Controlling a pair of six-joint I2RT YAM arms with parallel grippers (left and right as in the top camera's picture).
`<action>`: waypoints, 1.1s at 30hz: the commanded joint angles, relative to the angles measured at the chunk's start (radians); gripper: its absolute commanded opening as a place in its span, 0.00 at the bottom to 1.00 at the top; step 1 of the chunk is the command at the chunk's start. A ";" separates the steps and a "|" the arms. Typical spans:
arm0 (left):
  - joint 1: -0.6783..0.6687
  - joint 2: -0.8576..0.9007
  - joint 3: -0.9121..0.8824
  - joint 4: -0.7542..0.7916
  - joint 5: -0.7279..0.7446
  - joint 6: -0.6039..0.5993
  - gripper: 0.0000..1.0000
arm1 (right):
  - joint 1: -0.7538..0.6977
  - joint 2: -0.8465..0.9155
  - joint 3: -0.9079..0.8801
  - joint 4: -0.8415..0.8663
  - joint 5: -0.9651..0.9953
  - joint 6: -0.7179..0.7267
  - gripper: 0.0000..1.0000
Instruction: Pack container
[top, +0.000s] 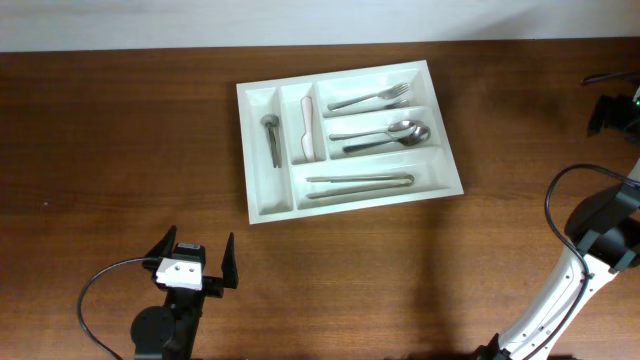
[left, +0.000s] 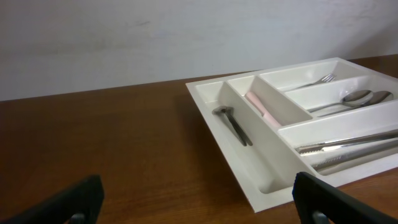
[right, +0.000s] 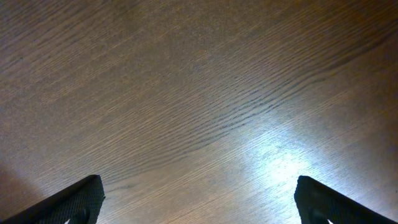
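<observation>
Container (top: 280, 192): white five-compartment tray, resting flat on the brown wooden table (top: 100, 150) in the far centre of the overhead view, turned slightly askew to the table edge.

Contents:
- The outer narrow compartment holds a dark metal utensil (top: 270, 138).
- The next narrow compartment holds a pale pink-white piece (top: 306, 128).
- The three long compartments hold forks (top: 372, 98), spoons (top: 385, 135) and long metal pieces (top: 360, 182), from far to near.

Left gripper (top: 197, 243): positioned at the near left of the table, fingers spread wide, nothing between them. The container lies ahead of it and off to its right, well apart, with no contact. In the left wrist view the near corner of the container (left: 258, 165) appears just left of the right-hand finger (left: 323, 199), and bare wood fills the rest of the gap between the fingers.

Right gripper (right: 199, 186): fingers spread wide and empty. Its wrist view shows only table wood (right: 199, 93) below the fingers.
</observation>
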 joint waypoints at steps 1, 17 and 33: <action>0.007 -0.010 -0.010 0.004 -0.011 0.016 0.99 | -0.001 -0.004 -0.007 0.001 -0.005 -0.003 0.99; 0.007 -0.010 -0.010 0.004 -0.011 0.016 0.99 | 0.012 -0.081 -0.007 0.000 0.006 -0.003 0.99; 0.007 -0.010 -0.010 0.004 -0.011 0.016 0.99 | 0.067 -0.621 -0.282 0.357 -0.056 0.001 0.99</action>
